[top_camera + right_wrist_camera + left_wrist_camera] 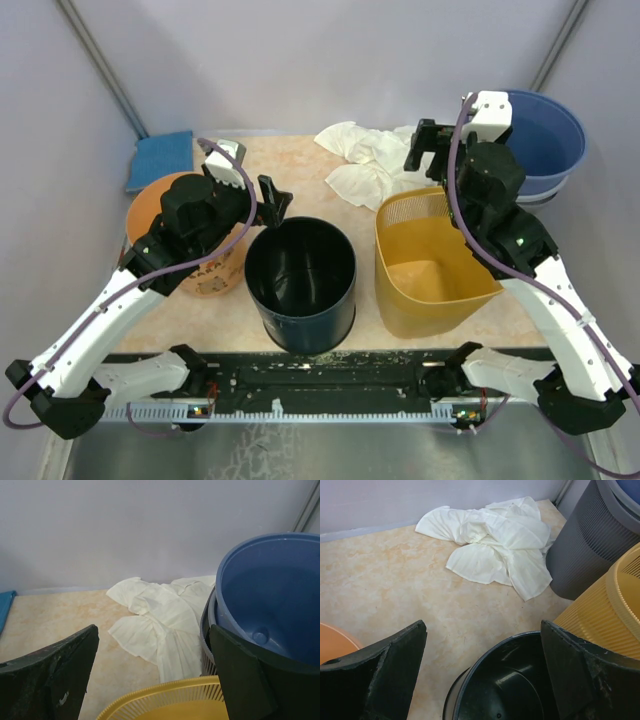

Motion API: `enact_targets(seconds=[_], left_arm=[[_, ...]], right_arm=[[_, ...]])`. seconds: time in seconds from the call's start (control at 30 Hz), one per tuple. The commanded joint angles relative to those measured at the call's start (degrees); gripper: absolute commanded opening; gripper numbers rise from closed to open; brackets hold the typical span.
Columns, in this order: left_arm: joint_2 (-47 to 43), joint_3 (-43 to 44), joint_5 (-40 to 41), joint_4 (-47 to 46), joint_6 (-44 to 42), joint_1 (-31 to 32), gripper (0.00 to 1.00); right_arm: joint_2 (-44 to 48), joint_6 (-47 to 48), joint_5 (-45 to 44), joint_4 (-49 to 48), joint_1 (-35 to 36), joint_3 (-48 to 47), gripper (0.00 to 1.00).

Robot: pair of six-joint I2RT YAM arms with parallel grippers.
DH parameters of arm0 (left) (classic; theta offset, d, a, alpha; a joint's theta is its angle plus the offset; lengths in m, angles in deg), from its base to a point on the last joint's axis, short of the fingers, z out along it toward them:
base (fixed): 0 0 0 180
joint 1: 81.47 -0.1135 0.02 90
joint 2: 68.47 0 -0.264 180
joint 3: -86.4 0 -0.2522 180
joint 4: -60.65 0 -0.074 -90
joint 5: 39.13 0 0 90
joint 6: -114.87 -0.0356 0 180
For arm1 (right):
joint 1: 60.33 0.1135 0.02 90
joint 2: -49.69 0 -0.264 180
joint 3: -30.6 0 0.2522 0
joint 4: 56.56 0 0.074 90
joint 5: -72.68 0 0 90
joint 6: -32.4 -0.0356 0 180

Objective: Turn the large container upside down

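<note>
A large black round container (300,270) stands upright, mouth up, at the front centre of the table; its rim and inside (505,680) fill the bottom of the left wrist view. My left gripper (264,196) hovers open over the container's left rear rim, holding nothing (483,627). A yellow slatted basket (430,265) of similar size stands upright just to the right. My right gripper (428,150) is open and empty above the basket's back edge (155,630), whose yellow rim (165,700) shows below the fingers.
A blue bucket (545,135) sits nested in a grey slatted basket (590,545) at the back right. A crumpled white cloth (365,160) lies at the back centre. An orange bucket (160,200) stands under my left arm, and a blue pad (160,155) lies at the back left.
</note>
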Motion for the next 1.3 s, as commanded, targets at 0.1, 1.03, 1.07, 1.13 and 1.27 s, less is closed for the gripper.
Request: enact_targets(seconds=[0.1, 1.03, 1.07, 1.13, 1.27], left_arm=[[-0.9, 1.6, 1.6, 0.1, -0.8, -0.3, 0.99], [11.8, 14.0, 10.8, 27.7, 17.3, -16.9, 0.99], [11.8, 13.6, 11.3, 27.7, 17.2, -16.9, 0.99], [11.8, 12.6, 12.7, 27.6, 16.9, -16.9, 0.99], [13.5, 10.8, 12.8, 25.8, 16.0, -17.8, 0.99]], right_arm=[[3.1, 0.2, 0.9, -5.2, 0.3, 2.9, 0.92], [3.1, -2.8, 14.4, -4.7, 0.4, 6.9, 0.93], [3.2, -3.1, 14.7, -4.6, 0.4, 7.2, 0.93], [3.4, -3.4, 14.9, -4.7, 0.4, 7.6, 0.93], [3.6, -3.6, 15.3, -4.7, 0.4, 8.0, 0.93]])
